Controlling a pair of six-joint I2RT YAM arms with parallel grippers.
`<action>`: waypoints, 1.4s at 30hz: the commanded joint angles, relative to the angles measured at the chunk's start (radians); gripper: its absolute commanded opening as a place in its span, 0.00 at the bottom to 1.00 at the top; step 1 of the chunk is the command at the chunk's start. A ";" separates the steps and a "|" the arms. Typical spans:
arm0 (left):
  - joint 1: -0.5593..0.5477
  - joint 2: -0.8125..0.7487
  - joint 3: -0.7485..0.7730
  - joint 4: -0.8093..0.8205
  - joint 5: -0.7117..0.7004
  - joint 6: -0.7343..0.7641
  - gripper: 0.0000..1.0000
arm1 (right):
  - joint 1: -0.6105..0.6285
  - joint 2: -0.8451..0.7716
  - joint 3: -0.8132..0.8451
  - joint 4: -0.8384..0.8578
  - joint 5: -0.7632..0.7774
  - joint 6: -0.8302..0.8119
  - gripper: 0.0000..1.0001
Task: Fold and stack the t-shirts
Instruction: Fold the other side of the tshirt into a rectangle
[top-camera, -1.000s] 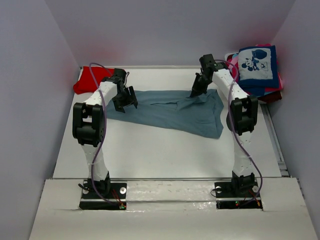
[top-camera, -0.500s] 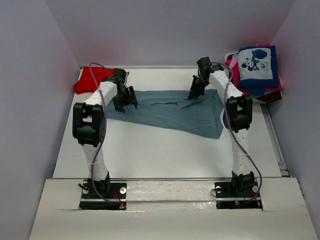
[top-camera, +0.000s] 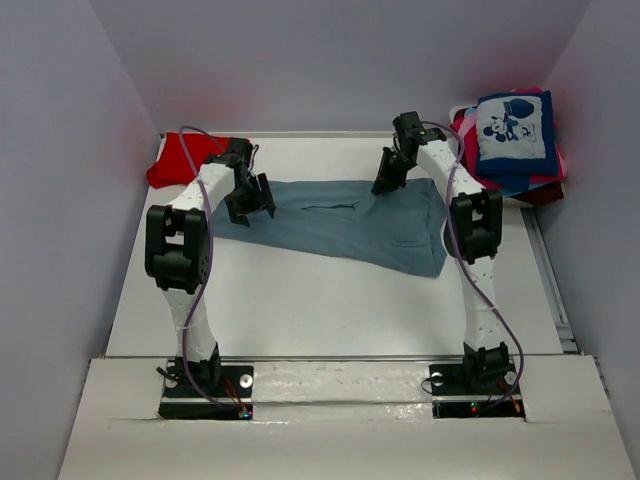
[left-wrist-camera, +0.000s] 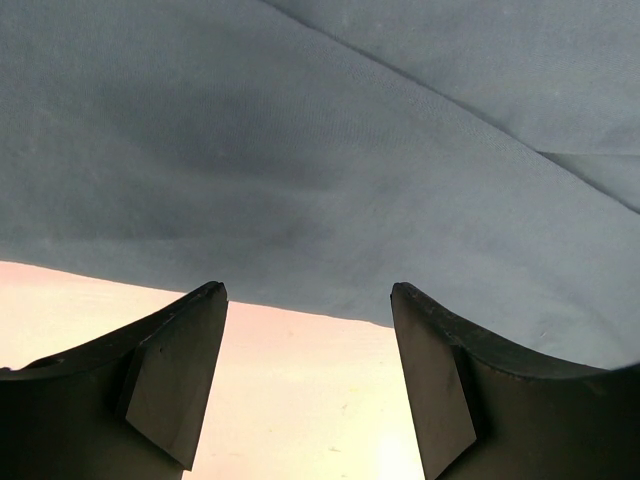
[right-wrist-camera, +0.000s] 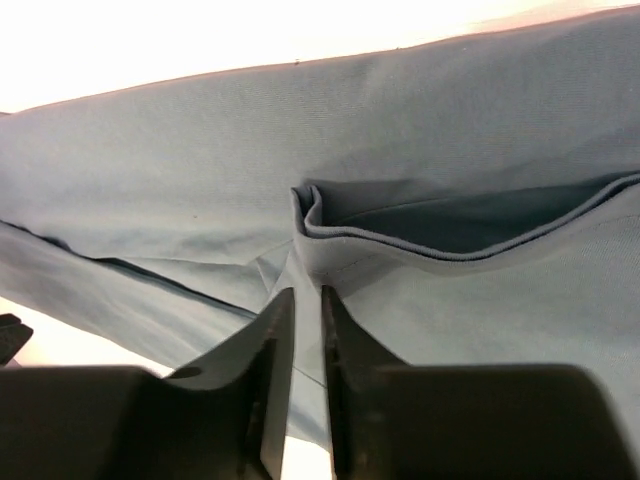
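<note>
The right pincer (top-camera: 384, 184) has shifted left along the grey-blue t-shirt (top-camera: 340, 228), jaws a slit apart, grip indeterminate; the left pincer (left-wrist-camera: 308, 293) hangs open; flattening stage, so next grasp the hem for folding.

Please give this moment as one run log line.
left gripper: open, at shirt edge | right gripper: nearly shut at shirt fold, grip unclear | shirt: spread out

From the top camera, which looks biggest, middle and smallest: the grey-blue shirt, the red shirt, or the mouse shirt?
1. grey-blue t-shirt, spread out: biggest.
2-3. mouse t-shirt and red t-shirt look about alike; the red one is partly hidden.
</note>
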 joint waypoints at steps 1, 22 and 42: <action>-0.010 -0.060 -0.012 -0.017 -0.007 0.021 0.78 | -0.003 -0.041 -0.010 0.021 -0.005 -0.025 0.28; -0.010 0.186 0.360 -0.115 -0.180 0.047 0.78 | -0.003 -0.571 -0.707 0.081 0.006 0.044 0.46; -0.001 0.345 0.401 -0.170 -0.317 0.015 0.78 | -0.003 -0.615 -0.931 0.136 -0.012 0.145 0.44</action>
